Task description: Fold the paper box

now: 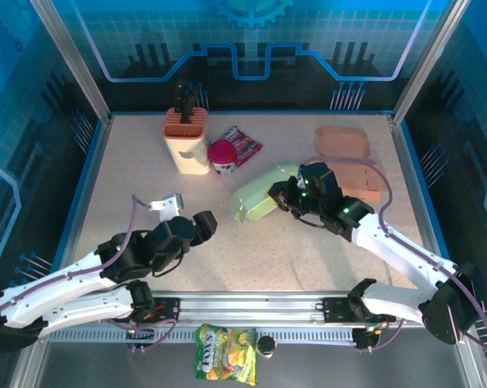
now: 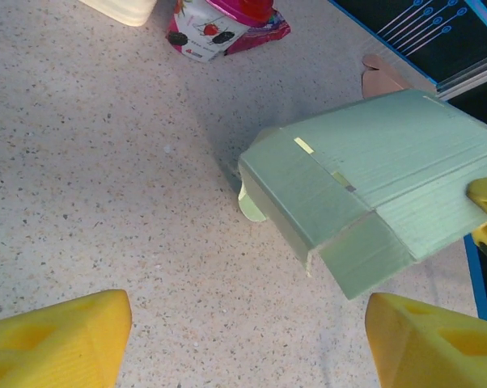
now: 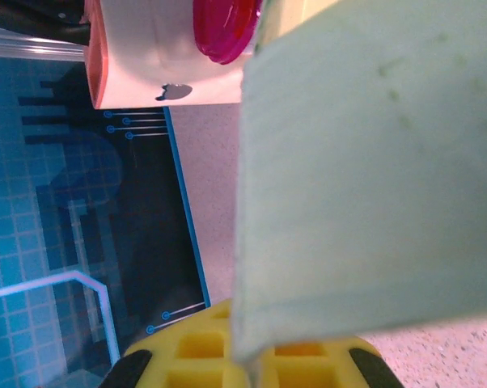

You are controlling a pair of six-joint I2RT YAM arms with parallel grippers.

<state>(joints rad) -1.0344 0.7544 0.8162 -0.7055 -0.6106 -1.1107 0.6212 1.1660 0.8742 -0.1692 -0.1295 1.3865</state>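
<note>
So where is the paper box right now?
In the top view the paper box is mid-table, held at its right end by the right gripper, just to the near right of the pink-lidded cup.

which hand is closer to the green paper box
Right. The right hand is shut on the green paper box, gripping its right edge. The left hand is open, apart from the box, toward the near left.

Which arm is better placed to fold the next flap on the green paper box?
Left, probably: the right claw is shut on the green paper box, while the left claw is open, free and facing its flaps.
</note>
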